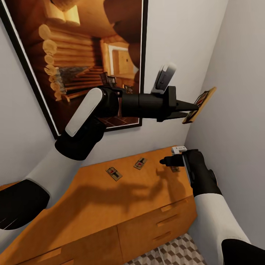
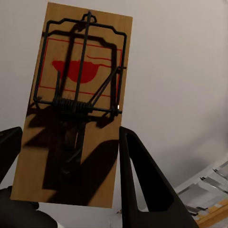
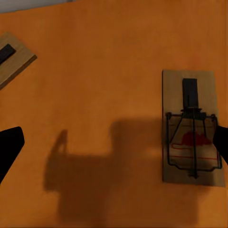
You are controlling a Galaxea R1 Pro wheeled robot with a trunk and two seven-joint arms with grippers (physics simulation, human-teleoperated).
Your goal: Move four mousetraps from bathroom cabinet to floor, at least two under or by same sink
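Head view: left jaws grip a mousetrap (image 1: 199, 105) aloft; right jaws hang open above another mousetrap (image 3: 192, 128).

The left gripper (image 1: 191, 110) holds a mousetrap (image 1: 200, 105) raised almost against the side wall (image 1: 235, 73) at three o'clock; touching or not is hard to judge. At twelve o'clock the framed picture (image 1: 73, 55) and back wall block passage. The cabinet top (image 1: 110, 195) is open toward six and nine o'clock, past three flat traps (image 1: 114, 173).
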